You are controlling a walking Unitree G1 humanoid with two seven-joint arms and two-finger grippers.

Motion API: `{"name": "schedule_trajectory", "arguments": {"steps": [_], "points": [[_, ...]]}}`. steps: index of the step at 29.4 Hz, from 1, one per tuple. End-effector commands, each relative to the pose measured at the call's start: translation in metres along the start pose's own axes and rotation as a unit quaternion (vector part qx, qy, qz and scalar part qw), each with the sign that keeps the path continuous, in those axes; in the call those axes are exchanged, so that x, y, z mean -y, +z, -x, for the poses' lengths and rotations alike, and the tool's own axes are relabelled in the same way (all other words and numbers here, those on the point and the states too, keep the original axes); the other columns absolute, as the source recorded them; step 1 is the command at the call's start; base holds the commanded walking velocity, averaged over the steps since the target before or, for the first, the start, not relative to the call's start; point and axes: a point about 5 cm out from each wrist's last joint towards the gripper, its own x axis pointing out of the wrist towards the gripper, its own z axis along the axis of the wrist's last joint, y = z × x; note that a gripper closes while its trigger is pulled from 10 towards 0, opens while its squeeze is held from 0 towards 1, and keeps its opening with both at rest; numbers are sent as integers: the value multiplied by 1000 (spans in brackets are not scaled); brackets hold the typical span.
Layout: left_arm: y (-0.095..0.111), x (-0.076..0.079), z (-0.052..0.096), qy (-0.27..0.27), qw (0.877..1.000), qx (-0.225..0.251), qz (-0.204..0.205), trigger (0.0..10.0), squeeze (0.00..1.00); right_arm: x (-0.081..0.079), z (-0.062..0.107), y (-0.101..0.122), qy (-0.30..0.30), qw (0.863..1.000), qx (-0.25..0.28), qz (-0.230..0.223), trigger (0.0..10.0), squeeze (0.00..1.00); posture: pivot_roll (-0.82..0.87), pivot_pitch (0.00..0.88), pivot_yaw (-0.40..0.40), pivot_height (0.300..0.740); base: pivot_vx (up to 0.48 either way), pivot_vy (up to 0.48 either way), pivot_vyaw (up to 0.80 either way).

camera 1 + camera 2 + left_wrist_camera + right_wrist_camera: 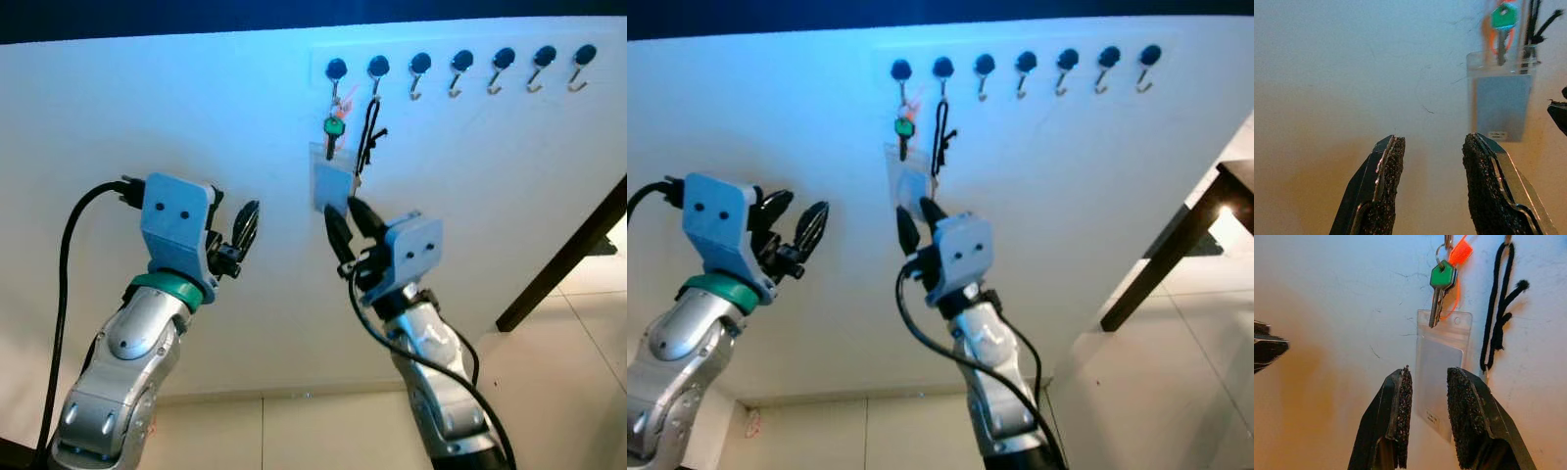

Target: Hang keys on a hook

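A green-capped key point(334, 128) with an orange tag point(1460, 252) and a clear plastic badge sleeve point(1440, 363) hangs from the leftmost hook point(336, 70) of a row on the white wall. A black cord point(369, 135) hangs from the second hook point(378, 68). My right gripper point(349, 226) is open just below the sleeve, fingers pointing up at it and holding nothing. My left gripper point(242, 227) is open too, raised well to the left of the keys, empty. In the right wrist view the fingers point(1400, 406) stand apart before the sleeve's lower edge.
Several bare hooks point(504, 60) continue to the right along the rail. A dark wooden table edge point(578, 245) stands at the right over the tiled floor point(568, 392). The white wall point(147, 117) spreads wide to the left.
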Motion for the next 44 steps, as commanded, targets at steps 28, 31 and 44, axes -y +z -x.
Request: {"name": "schedule_trajectory", "arguments": {"steps": [28,31,44], "points": [[-16,3,1,-2,999,-39,16,10000,0,5,-7,-5,-27,999,-18,-19,10000,0,-47,9,102,740,-278,0,-86],[-29,0,2,12,996,-85,3,10000,0,8,-6,-10,-29,999,-28,-16,10000,0,-49,7,104,740,0,0,-533],[-61,-37,2,80,988,-127,-31,10000,0,42,-17,-34,-48,995,-75,35,10000,0,-81,0,127,740,0,0,-246]]}}
